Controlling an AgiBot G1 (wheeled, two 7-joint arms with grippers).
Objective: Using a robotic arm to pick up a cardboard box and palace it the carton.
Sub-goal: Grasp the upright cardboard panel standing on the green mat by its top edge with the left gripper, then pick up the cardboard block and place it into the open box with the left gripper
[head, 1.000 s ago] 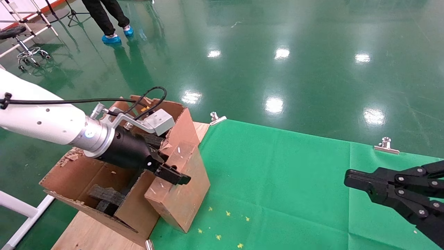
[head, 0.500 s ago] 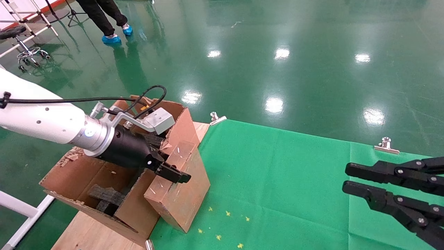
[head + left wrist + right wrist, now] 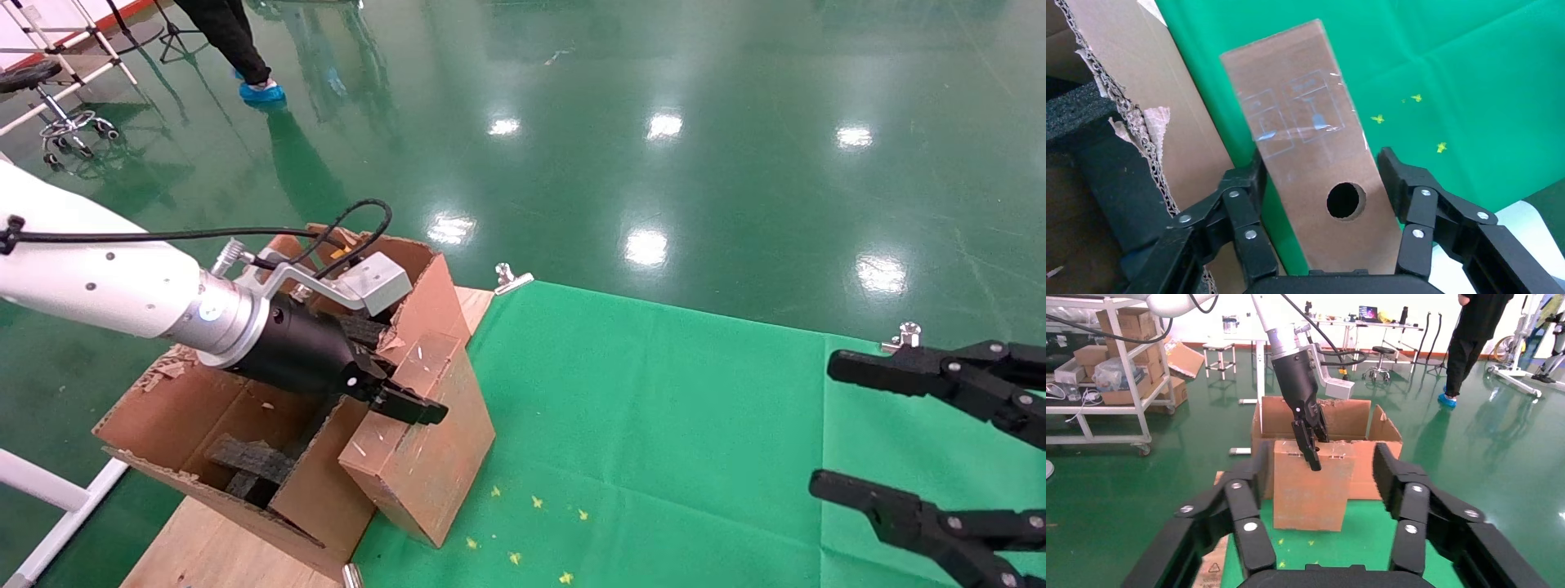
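Over cardboard box (image 3: 425,457), robotic arm (image 3: 122,286) outstretched.

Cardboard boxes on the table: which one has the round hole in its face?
The small plain cardboard box straddled by the left gripper has the hole. The larger carton beside it has torn, ragged flaps and dark foam inside.

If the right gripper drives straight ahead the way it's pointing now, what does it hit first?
Probably the small brown cardboard box with the round hole, standing on the green cloth directly ahead of the open right gripper. The left gripper straddles that box's top. Nothing shows in between, though depth is unclear.
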